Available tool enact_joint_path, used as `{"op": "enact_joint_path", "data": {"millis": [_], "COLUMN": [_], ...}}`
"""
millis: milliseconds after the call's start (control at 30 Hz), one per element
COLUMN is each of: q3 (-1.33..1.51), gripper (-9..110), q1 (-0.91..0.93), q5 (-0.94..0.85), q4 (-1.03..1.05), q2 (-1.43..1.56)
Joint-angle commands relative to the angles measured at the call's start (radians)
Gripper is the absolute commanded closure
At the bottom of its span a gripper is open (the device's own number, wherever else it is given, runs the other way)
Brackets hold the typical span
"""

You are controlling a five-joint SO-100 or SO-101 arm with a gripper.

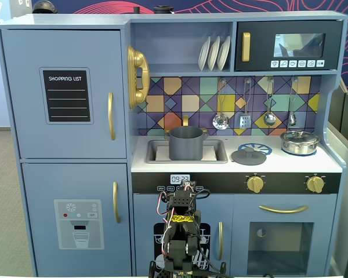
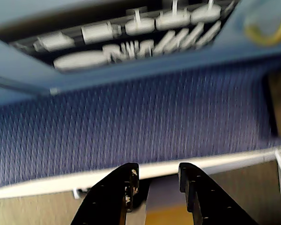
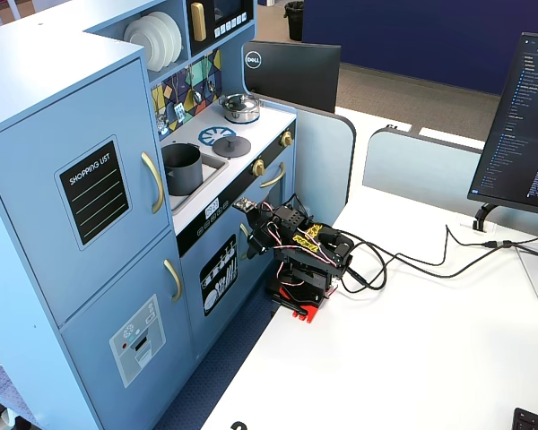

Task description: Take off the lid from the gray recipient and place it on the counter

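Hand (image 2: 157,180) empty, parted — lid (image 1: 249,155) on counter (image 1: 290,163).

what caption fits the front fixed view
Matte dark gray lid lies on the white counter, gray pot open in the sink.

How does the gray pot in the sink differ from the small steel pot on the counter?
The gray pot is matte dark gray and taller; the steel pot is shiny silver and lower. The gray pot stands open in the sink, its gray lid lying on the counter beside the burner print; the steel pot carries its own lid. Both stand upright.
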Motion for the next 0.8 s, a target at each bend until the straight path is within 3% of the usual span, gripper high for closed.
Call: {"op": "enact_joint_path", "data": {"millis": [0,233,767], "q3": [0.002,0.003,0.003], "gripper": [102,100,97], "q1": [-0.02,-0.035,-0.034], "q5": [-0.015,-0.055,0.002], "q4": [0.091,0.267,0.31], "q2": [0.008,0.008,0.008]}}
